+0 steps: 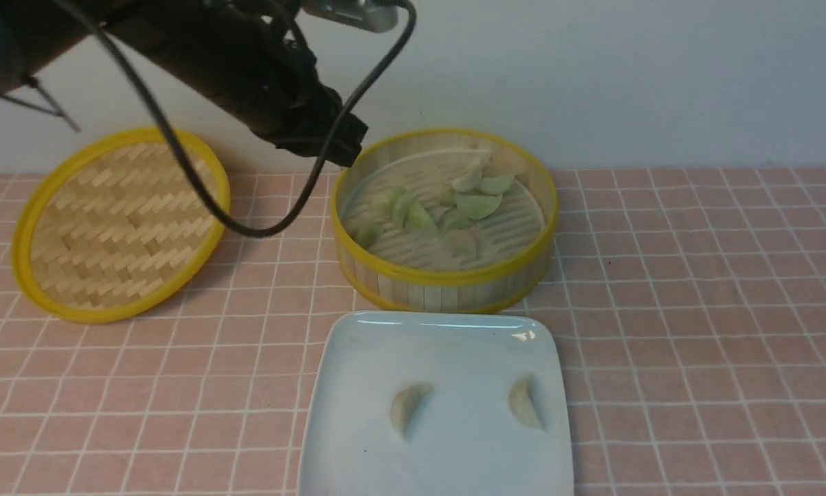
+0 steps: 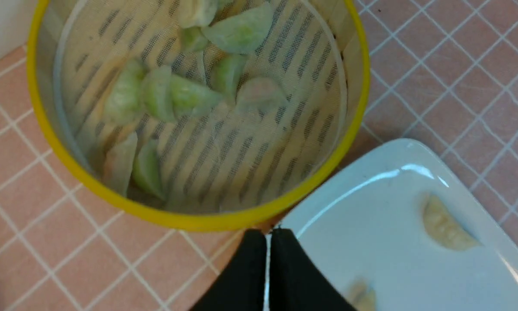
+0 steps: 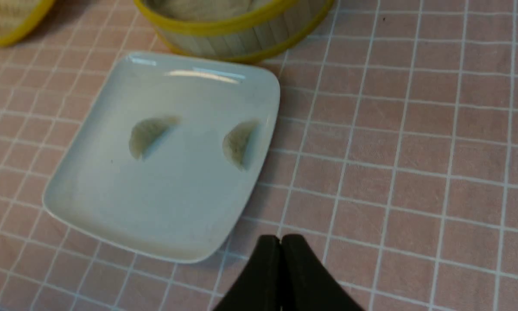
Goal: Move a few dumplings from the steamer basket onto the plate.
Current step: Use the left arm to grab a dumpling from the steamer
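The steamer basket (image 1: 447, 282) stands at the middle back and holds several pale green and whitish dumplings (image 1: 478, 204); they also show in the left wrist view (image 2: 189, 97). The white plate (image 1: 440, 337) lies in front of it with two beige dumplings, one left (image 1: 408, 406) and one right (image 1: 524, 401). My left gripper (image 2: 268, 235) is shut and empty, high above the gap between the basket's rim (image 2: 198, 220) and the plate (image 2: 371, 224). My right gripper (image 3: 280, 240) is shut and empty above the tiles beside the plate's near corner (image 3: 176, 233).
The flat woven lid (image 1: 120, 224) with a yellow rim leans at the back left. The left arm and its cable (image 1: 261, 76) hang over the basket's left rim. Pink tiled cloth covers the table; a white wall stands behind.
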{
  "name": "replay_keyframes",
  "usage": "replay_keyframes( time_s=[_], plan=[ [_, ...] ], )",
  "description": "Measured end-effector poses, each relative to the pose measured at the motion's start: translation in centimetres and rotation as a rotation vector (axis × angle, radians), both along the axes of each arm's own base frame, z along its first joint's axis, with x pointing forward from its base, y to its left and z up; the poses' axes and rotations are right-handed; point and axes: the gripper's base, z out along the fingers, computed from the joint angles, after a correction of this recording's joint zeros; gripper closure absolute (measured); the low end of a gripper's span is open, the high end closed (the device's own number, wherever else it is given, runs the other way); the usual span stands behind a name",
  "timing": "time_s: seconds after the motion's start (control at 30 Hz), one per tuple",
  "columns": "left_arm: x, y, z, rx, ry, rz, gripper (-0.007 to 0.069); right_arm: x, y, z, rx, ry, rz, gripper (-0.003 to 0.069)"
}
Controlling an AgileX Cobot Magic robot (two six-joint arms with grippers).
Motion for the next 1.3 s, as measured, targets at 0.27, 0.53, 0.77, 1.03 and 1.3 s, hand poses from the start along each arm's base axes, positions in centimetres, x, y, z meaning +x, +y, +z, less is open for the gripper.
replay_keyframes(
  time_s=[0.27, 0.53, 0.77, 1.03, 1.3],
  plan=[
    [6.7, -1.1, -4.3, 0.121, 0.004, -0.051, 0.0471, 0.6, 0.0, 0.2, -0.015, 0.007, 0.008, 0.0673],
    [11.4, -1.9, -10.6, 0.180, -0.050, -0.050, 0.0335, 0.6, 0.0, 0.1, -0.017, 0.007, 0.008, 0.0673],
    [12.5, -2.6, -13.7, 0.223, -0.100, -0.094, 0.0333, 0.6, 0.0, 0.1, -0.017, 0.007, 0.008, 0.0673],
    [12.7, -3.5, -15.6, 0.234, -0.104, -0.112, 0.0333, 0.7, 0.0, 0.2, -0.017, 0.005, 0.007, 0.0673],
    [12.5, -4.0, -16.3, 0.252, -0.085, -0.114, 0.0369, 0.7, 0.0, 0.2, -0.017, 0.004, 0.007, 0.0673]
  ],
)
